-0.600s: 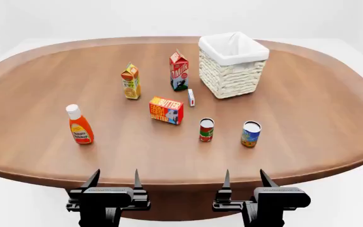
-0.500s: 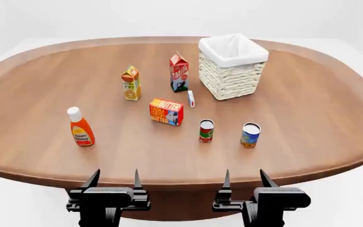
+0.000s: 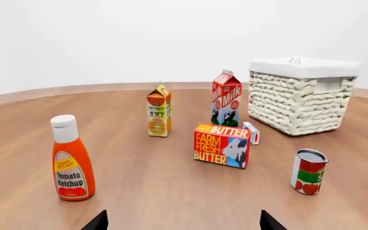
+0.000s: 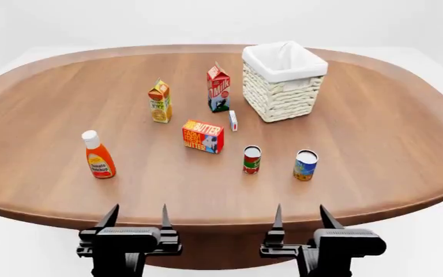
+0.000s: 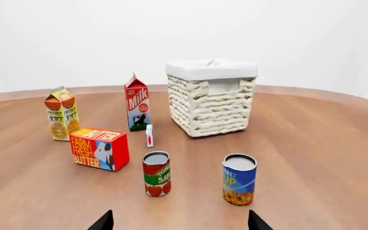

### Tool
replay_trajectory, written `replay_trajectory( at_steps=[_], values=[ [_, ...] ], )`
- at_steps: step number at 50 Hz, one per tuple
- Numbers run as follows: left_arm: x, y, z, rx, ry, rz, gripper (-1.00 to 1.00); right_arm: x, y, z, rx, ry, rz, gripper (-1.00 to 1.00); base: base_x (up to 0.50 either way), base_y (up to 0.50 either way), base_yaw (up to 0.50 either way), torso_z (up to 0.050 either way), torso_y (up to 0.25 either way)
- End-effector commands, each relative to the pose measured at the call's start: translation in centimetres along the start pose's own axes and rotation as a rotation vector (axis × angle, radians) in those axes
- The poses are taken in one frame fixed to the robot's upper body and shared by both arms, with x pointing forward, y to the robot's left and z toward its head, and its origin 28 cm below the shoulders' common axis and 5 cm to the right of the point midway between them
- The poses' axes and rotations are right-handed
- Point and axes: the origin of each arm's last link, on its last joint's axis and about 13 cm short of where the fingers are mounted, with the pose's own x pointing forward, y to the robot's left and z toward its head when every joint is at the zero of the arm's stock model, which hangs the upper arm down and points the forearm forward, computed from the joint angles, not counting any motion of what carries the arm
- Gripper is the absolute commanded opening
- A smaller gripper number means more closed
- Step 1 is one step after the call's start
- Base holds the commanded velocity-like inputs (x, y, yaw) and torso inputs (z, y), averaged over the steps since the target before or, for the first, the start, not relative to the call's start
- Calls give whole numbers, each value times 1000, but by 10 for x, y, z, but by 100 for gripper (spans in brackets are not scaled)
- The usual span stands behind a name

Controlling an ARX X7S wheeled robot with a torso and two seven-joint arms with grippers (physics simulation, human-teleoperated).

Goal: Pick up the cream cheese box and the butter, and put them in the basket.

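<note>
Head view shows us nothing done yet: our left gripper [image 4: 136,216] and right gripper [image 4: 299,215] hang spread and empty off the surface [image 4: 375,133], while butter [image 4: 202,136] and cream cheese box [image 4: 233,120] stand near the empty basket [image 4: 285,81].

Brown oval wooden table [image 4: 375,144]. Standing upright, well ahead of the fingers: ketchup bottle [image 4: 98,154] off to the left, juice carton [image 4: 159,101] and milk carton [image 4: 218,88] farther back, red tin [image 4: 251,159] and blue tin [image 4: 306,164] nearest.
</note>
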Motion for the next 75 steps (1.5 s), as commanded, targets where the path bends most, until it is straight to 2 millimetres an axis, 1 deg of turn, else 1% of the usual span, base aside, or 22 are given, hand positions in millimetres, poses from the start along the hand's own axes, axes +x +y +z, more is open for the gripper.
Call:
replay_trajectory(
  at_steps=[1, 3, 5, 6, 8, 9, 12, 16, 23, 34, 41, 47, 57, 58, 62, 75],
  values=[
    [-8, 0, 25, 4, -38, -8, 100, -4, 2, 17, -5, -23, -2, 100, 0, 0, 0, 0, 0],
    [-15, -3, 35, 10, -29, -19, 100, -5, 1, 22, -5, -29, -5, 100, 0, 0, 0, 0, 0],
    [-15, -3, 26, 12, -32, -28, 100, -6, 1, 26, -8, -34, -7, 100, 0, 0, 0, 0, 0],
    [-15, -3, 35, 10, -33, -31, 100, -6, 1, 28, -10, -35, -7, 100, 0, 0, 0, 0, 0],
    [-15, -3, 36, 5, -37, -37, 100, -8, 1, 35, -12, -41, -9, 100, 0, 0, 0, 0, 0],
    [-20, -3, 49, 2, -42, -39, 100, -8, 1, 36, -13, -43, -9, 100, 0, 0, 0, 0, 0],
    [-20, 0, 44, 0, -55, -41, 100, -10, 1, 43, -16, -51, -9, 100, 0, 0, 0, 0, 0],
    [-22, 3, 44, 6, -74, -37, 100, -14, 1, 53, -18, -70, -6, 100, 0, 0, 0, 0, 0],
    [-31, 5, 67, 9, -110, -34, 100, -24, 5, 69, -26, -154, 47, 100, 22, 0, 0, 0, 0],
    [-42, 5, 99, 12, -135, -25, 100, -25, 6, 73, -33, -154, 44, 100, 481, 0, 0, 0, 0],
    [-45, 4, 110, 8, -137, -31, 100, -25, 6, 74, -39, -152, 47, 100, 500, 0, 0, 0, 0],
    [-44, 5, 115, 6, -137, -31, 100, -24, 6, 72, -40, -148, 50, 100, 500, 0, 0, 0, 0],
    [-43, 4, 116, 4, -137, -30, 100, -24, 6, 71, -38, -147, 52, 100, 500, 0, 0, 0, 0],
    [-43, 4, 116, 5, -137, -30, 100, -24, 6, 73, -11, -170, 46, 100, 414, 0, 0, 0, 0],
    [-43, 4, 115, 4, -135, -34, 100, -24, 6, 74, -32, -165, 51, 100, 0, 0, 0, 0, 0],
    [-42, 4, 115, 0, -135, -34, 100, -24, 8, 75, -27, -180, 75, 100, 0, 0, 0, 0, 0]
  ],
)
